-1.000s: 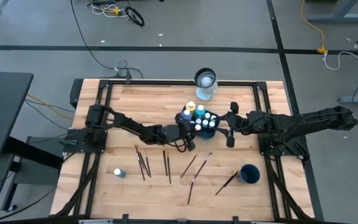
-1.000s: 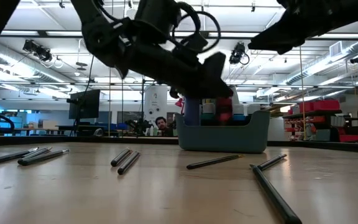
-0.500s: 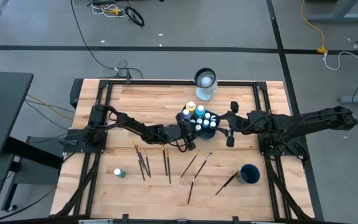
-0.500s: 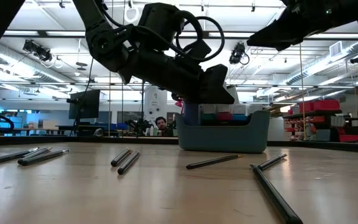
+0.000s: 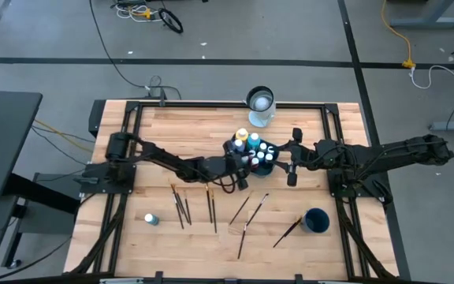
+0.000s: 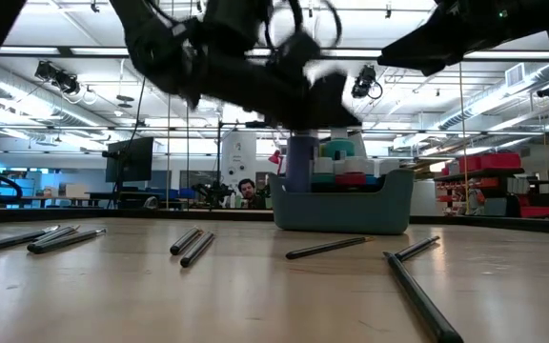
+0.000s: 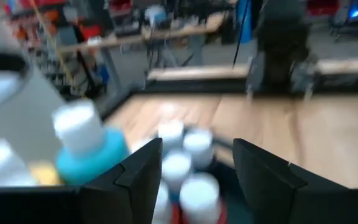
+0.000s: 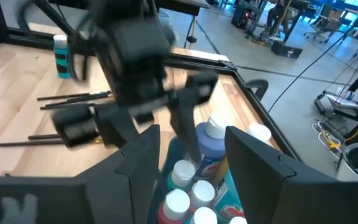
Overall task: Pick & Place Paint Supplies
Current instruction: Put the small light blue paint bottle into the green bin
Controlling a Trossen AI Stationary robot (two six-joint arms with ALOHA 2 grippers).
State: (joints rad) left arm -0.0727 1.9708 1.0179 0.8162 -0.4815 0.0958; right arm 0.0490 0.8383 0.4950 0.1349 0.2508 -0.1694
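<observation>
The left hand [image 5: 240, 160] is held over the tub [image 6: 343, 204], fingers apart and empty (likely just after a drop), bottles [image 5: 254, 150] packed inside. The right hand [image 5: 288, 164] waits beside it, spread. Brushes [image 5: 211, 203] lie on the surface [image 5: 172, 126].

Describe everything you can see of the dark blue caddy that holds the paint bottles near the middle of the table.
The caddy is a dark blue-grey tub, plastic by its look, with rounded corners and a rim that dips in the middle. It stands upright on the wooden table, near the centre, in front of the grey-white can. Small paint bottles with white and coloured caps stand packed inside it, their tops above the rim. The left end effector hangs open over its left side; the right end effector waits beside it.
</observation>
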